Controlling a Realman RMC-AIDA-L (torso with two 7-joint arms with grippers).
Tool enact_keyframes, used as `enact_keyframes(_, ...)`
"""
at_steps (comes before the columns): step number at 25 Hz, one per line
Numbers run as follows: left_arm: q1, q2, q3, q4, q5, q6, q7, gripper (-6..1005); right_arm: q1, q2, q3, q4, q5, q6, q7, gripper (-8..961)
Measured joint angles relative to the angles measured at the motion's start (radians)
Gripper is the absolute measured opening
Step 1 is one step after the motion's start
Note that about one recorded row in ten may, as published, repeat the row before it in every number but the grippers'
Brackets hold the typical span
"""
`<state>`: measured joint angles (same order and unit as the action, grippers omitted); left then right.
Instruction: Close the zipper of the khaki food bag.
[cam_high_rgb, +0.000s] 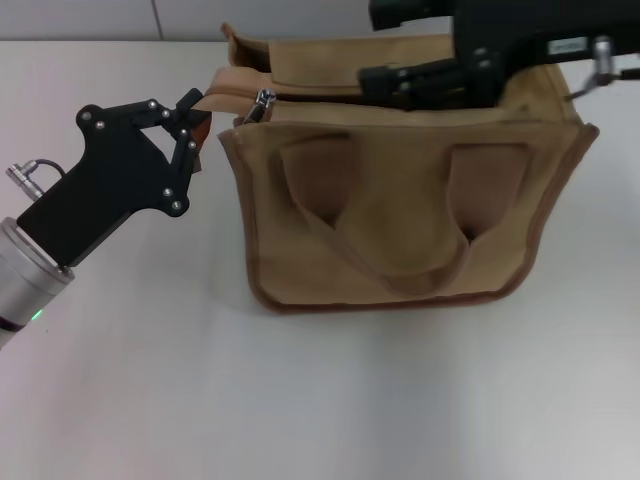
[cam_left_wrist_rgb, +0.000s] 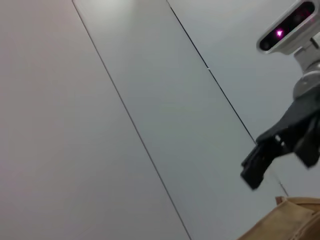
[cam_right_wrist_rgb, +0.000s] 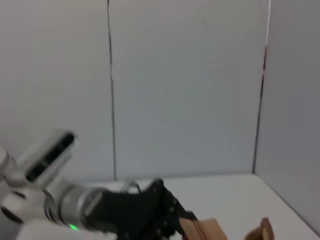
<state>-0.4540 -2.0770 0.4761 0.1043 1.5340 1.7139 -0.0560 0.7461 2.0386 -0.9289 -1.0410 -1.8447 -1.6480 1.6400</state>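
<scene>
Bracing tan end tab (cam_high_rgb: 205, 122) w/ left gripper (cam_high_rgb: 190, 125) pinched on it; right gripper (cam_high_rgb: 385, 82) over khaki food bag (cam_high_rgb: 400, 215) top, claw open. Silver pull (cam_high_rgb: 262, 103) sits near tab end; next, right must grab pull & run it along zipper (cam_high_rgb: 300, 95).

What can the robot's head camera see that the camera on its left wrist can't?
Only the head view shows the whole boxy khaki canvas food bag with its looped front handle, the small shiny silver zipper pull near the bag's left end, and the black left gripper shut on the tan end tab.

Only the left wrist view shows much of the grey panelled wall and the robot's white right wrist camera.

Both show the black right gripper above the bag, and a bit of the bag itself.
</scene>
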Motion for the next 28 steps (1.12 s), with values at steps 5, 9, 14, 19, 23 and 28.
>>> enact_keyframes(5, 0.0, 0.0, -0.002, 0.0, 0.0, 0.014, -0.006, 21, 0.021, 0.011, -0.081, -0.059, -0.04, 0.077, -0.009, 744)
enact_keyframes(9, -0.005, 0.0, -0.012, 0.0, 0.0, 0.014, -0.021, 22, 0.029, 0.018, -0.131, -0.101, -0.068, 0.12, -0.015, 744)
enact_keyframes(14, -0.016, 0.003, -0.028, 0.005, 0.0, 0.015, -0.08, 22, 0.03, 0.035, -0.176, -0.144, -0.1, 0.155, -0.042, 744)
enact_keyframes(19, -0.019, 0.003, -0.03, 0.008, 0.0, 0.017, -0.093, 23, 0.028, 0.039, -0.223, -0.155, -0.103, 0.198, -0.087, 744)
enact_keyframes(23, -0.021, 0.003, -0.03, 0.009, 0.0, 0.017, -0.102, 24, 0.022, 0.042, -0.253, -0.159, -0.105, 0.226, -0.119, 744)
enact_keyframes(28, -0.029, 0.003, -0.03, 0.009, 0.0, 0.011, -0.116, 24, 0.02, 0.043, -0.271, -0.165, -0.106, 0.239, -0.114, 744)
